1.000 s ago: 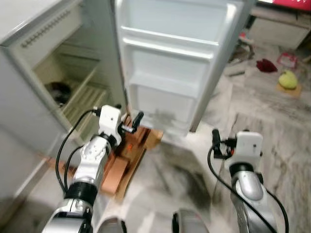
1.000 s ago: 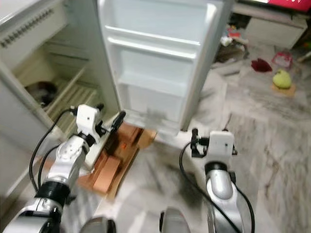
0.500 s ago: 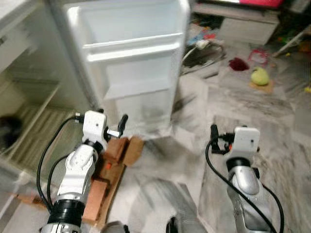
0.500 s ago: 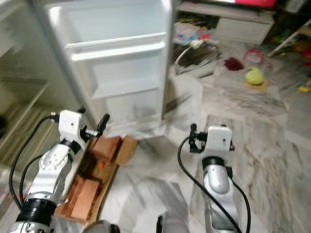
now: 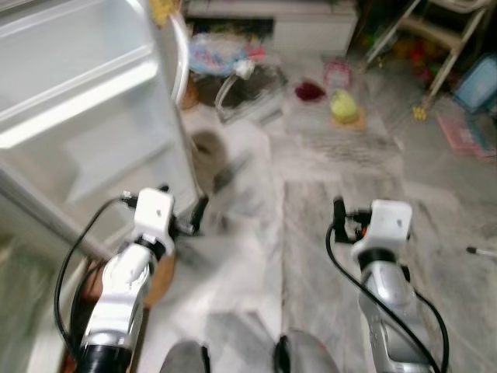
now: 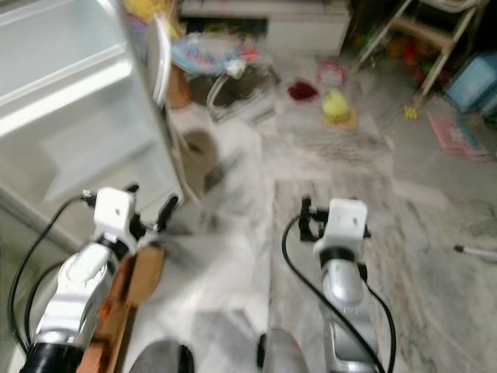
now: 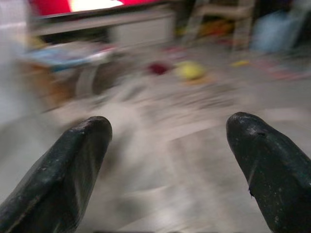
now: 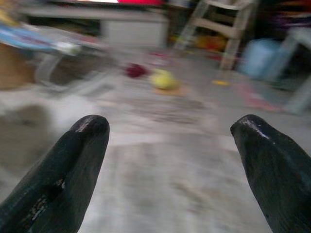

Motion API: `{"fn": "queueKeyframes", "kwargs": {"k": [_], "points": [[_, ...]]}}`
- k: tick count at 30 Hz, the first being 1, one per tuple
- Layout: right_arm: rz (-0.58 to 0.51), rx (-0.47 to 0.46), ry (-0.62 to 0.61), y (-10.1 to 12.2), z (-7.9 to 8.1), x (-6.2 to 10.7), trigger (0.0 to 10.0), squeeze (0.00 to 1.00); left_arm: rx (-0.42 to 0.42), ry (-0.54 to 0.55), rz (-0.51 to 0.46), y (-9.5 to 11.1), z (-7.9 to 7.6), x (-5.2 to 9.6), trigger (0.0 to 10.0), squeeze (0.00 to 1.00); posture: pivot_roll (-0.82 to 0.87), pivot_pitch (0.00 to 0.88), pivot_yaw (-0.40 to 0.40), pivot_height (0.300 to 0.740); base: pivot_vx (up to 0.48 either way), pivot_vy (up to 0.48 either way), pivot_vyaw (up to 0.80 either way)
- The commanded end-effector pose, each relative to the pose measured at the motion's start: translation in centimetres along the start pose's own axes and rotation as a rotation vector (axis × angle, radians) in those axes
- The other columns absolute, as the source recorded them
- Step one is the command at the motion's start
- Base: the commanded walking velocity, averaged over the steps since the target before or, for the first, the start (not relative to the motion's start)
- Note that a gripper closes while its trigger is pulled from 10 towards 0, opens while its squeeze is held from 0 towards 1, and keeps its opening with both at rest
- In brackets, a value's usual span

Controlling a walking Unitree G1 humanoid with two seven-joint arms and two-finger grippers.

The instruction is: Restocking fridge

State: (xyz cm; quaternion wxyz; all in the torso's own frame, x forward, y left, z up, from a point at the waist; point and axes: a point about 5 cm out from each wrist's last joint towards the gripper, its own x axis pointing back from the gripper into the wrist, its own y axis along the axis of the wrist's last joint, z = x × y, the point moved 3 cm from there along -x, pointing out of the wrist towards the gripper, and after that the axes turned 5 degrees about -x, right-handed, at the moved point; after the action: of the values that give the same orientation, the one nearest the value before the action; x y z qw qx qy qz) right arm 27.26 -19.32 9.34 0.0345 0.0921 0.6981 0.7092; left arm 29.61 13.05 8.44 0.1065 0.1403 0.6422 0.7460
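The white fridge door [image 5: 78, 116] stands open at the left, its shelves bare. My left gripper [image 5: 196, 214] hovers low beside the door's lower edge; in its wrist view the fingers [image 7: 58, 165] are spread wide with nothing between them. My right gripper [image 5: 339, 210] hangs over the marble floor, open and holding nothing, its fingers [image 8: 68, 165] apart. A yellow-green round thing [image 5: 342, 105] lies on a brown mat on the floor ahead, with a dark red item [image 5: 309, 91] beside it. The picture is blurred.
Brown cardboard [image 5: 159, 272] lies on the floor under my left arm. Clutter [image 5: 225, 58] sits by a low white cabinet [image 5: 311, 27]. A wooden stool [image 5: 435, 39], a blue bin [image 5: 475, 81] and a pink mat [image 5: 460, 136] are at the right.
The whole view has swung to the right: the fridge's inside has left the picture and the door now sits at the left. Both arms keep their pose, grippers still open.
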Motion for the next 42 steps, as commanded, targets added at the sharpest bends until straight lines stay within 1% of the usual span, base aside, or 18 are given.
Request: {"fn": "queueKeyframes", "kwargs": {"k": [1, 5, 8, 10, 11, 13, 20, 25, 30, 32, 36, 42], "points": [[-0.004, -0.013, -0.008, 0.0, 0.1, 0.0, 10.0, 0.0, -0.022, -0.016, -0.002, 0.2, 0.2, 0.1, 10.0, 0.0, -0.06, 0.094, -0.012, 0.74, 0.0, 0.0, -0.8], [-0.001, -0.014, -0.011, -0.1, 0.1, 0.0, 10.0, 0.0, -0.023, -0.016, -0.02, 0.8, 0.3, -0.4, 10.0, 0.0, -0.06, 0.088, -0.016, 0.74, 0.0, 0.0, -0.8], [-0.002, -0.012, -0.008, -0.1, 0.1, -0.1, 10.0, 0.0, -0.023, -0.041, -0.032, 1.1, 0.1, -0.6, 10.0, 0.0, -0.07, 0.083, -0.017, 0.74, 0.0, 0.0, -0.8], [-0.019, -0.026, -0.002, 0.3, 0.1, -0.3, 10.0, 0.0, -0.009, -0.069, -0.055, 1.4, -0.1, -0.6, 10.0, 0.0, -0.07, 0.082, -0.016, 0.74, 0.403, 0.0, -0.8], [-0.025, -0.044, 0.004, 0.4, 0.2, -0.3, 10.0, 0.0, -0.01, -0.076, -0.058, 1.4, -0.1, -0.7, 10.0, 0.0, -0.08, 0.08, -0.015, 0.74, 0.48, 0.0, -0.8], [-0.028, -0.052, 0.008, 0.5, 0.2, -0.4, 10.0, 0.0, -0.008, -0.077, -0.058, 1.4, -0.1, -0.7, 10.0, 0.0, -0.08, 0.079, -0.015, 0.74, 0.48, 0.0, -0.8], [-0.034, -0.049, 0.013, 0.7, 0.1, -0.3, 10.0, 0.0, 0.001, -0.079, -0.05, 1.3, -0.2, -1.3, 10.0, 0.0, -0.09, 0.075, -0.011, 0.74, 0.48, 0.0, -0.78], [-0.038, -0.046, 0.017, 0.7, 0.2, -0.3, 10.0, 0.0, 0.006, -0.083, -0.047, 1.2, -0.2, -1.3, 10.0, 0.0, -0.09, 0.077, -0.012, 0.74, 0.474, 0.0, 0.0], [-0.033, -0.052, 0.026, 0.6, 0.5, -0.2, 10.0, 0.0, 0.008, -0.1, -0.067, 1.6, -0.9, -1.3, 10.0, 0.0, -0.09, 0.079, -0.011, 0.74, 0.466, 0.0, 0.0], [-0.027, -0.051, 0.028, 0.5, 0.6, -0.2, 10.0, 0.0, 0.026, -0.104, -0.067, 1.6, -1.0, -1.4, 10.0, 0.0, -0.09, 0.079, -0.011, 0.74, 0.461, 0.0, 0.0], [-0.028, -0.049, 0.027, 0.6, 0.7, -0.3, 10.0, 0.0, 0.046, -0.12, -0.078, 1.9, -1.4, -1.5, 10.0, 0.0, -0.09, 0.082, -0.009, 0.74, 0.45, 0.0, -0.64], [-0.029, -0.054, 0.024, 0.7, 0.6, -0.5, 10.0, 0.0, 0.05, -0.124, -0.075, 1.9, -1.5, -1.6, 10.0, 0.0, -0.09, 0.079, -0.006, 0.74, 0.445, 0.0, -0.8]]}}
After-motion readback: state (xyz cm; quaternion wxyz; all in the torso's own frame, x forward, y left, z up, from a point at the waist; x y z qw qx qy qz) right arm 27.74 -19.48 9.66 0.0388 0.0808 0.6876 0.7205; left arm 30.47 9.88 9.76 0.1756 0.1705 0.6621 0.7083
